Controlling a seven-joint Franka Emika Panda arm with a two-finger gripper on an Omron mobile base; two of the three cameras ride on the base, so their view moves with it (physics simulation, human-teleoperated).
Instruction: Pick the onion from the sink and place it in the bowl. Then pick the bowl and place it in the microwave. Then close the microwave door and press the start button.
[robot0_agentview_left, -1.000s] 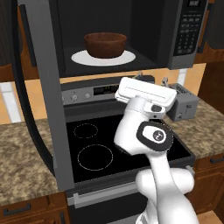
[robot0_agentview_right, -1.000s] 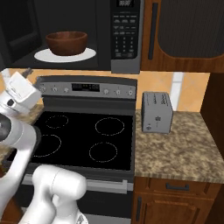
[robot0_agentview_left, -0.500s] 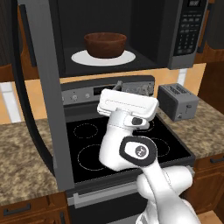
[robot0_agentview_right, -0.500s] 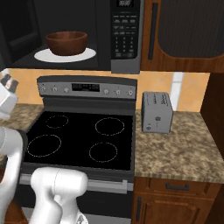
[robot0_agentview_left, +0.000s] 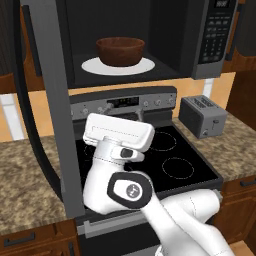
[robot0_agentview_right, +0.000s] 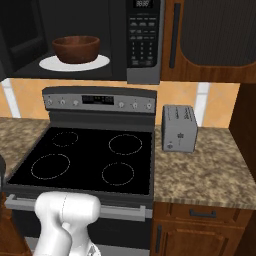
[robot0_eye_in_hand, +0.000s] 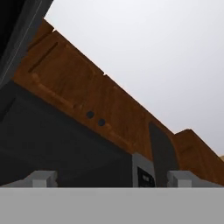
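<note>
The dark wooden bowl (robot0_agentview_left: 120, 51) (robot0_agentview_right: 76, 48) sits on the white turntable plate (robot0_agentview_left: 92, 66) inside the open microwave (robot0_agentview_left: 215, 65) (robot0_agentview_right: 142, 75). The onion is hidden and the sink is out of view. The microwave door (robot0_agentview_left: 60, 110) stands swung open at the left, seen almost edge-on. My white hand (robot0_agentview_left: 118, 132) hovers over the stove's left front, just right of the door's lower part. In the hand view my gripper (robot0_eye_in_hand: 111, 179) is open, with nothing between its fingertips (robot0_eye_in_hand: 41, 178), and it looks up past the dark microwave body at wooden cabinets.
A black glass-top stove (robot0_agentview_left: 170, 150) (robot0_agentview_right: 95, 157) lies below the microwave. A silver toaster (robot0_agentview_left: 202, 116) (robot0_agentview_right: 179, 127) stands on the granite counter (robot0_agentview_right: 200, 170) to its right. Wooden cabinets (robot0_agentview_right: 210, 35) hang at the upper right. The arm's base (robot0_agentview_right: 65, 215) rises in front of the stove.
The arm has swung left and lower across the stove front toward the open door, leaving the right base view apart from its base. The gripper stays open. The bowl has not moved.
</note>
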